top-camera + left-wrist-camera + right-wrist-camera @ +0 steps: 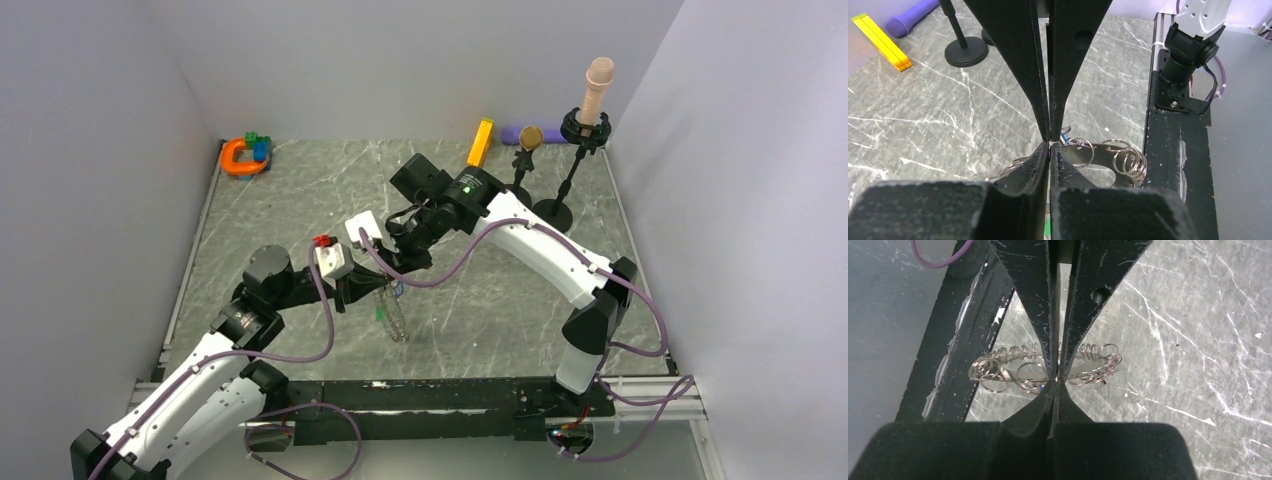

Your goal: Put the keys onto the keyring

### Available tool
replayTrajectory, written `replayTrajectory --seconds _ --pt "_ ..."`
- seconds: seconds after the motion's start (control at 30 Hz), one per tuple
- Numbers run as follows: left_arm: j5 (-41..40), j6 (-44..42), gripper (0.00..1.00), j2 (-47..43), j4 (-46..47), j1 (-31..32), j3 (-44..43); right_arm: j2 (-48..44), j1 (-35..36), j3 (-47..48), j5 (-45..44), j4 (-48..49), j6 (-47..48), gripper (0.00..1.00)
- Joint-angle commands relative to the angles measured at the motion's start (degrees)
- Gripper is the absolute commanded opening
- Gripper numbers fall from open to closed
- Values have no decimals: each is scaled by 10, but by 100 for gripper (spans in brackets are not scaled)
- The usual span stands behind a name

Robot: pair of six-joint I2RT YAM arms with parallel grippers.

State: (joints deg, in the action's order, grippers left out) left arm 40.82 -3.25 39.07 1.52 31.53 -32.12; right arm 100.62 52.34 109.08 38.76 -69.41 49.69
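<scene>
Just at six o'clock of the meeting grippers, at mid-table in the top view, hangs the keyring (1095, 155), a flat silvery metal band fringed with small wire loops. The right gripper (1056, 381) pinches its rim with black tapered fingers. The left gripper (1050, 146), tip to tip with it, is nearly closed; I cannot tell its hold. The grey table (1198, 340) is marbled.

Left gripper (1049, 141), right gripper (1056, 379): both seemingly closed.

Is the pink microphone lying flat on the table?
No, the pink microphone stands upright, clipped in a black stand at the far right.
</scene>
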Motion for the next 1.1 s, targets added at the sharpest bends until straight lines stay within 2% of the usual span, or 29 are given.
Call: replayTrajectory --seconds 0.0,0.27,0.43,0.53,0.67,0.8,0.93,1.07 --pt "3 7 0 5 22 7 -8 -8 1 24 27 24 -10 0" --pt "-25 10 0 -32 26 14 12 -11 -12 19 43 40 -37 1" --pt "-57 55 0 -68 78 14 48 -21 -29 12 63 60 -63 41" --pt "-71 85 0 -83 124 14 73 -26 -46 22 87 63 -69 52" --pt "-113 139 0 -110 234 14 121 -39 -78 28 140 59 -60 53" --pt "-173 223 0 -117 414 14 189 -67 -99 -1 187 51 -15 51" --pt "-239 292 0 -81 572 14 238 -104 -96 -45 167 74 -10 50" --pt "-256 325 0 -40 649 14 235 -141 -72 -106 99 144 -60 50"
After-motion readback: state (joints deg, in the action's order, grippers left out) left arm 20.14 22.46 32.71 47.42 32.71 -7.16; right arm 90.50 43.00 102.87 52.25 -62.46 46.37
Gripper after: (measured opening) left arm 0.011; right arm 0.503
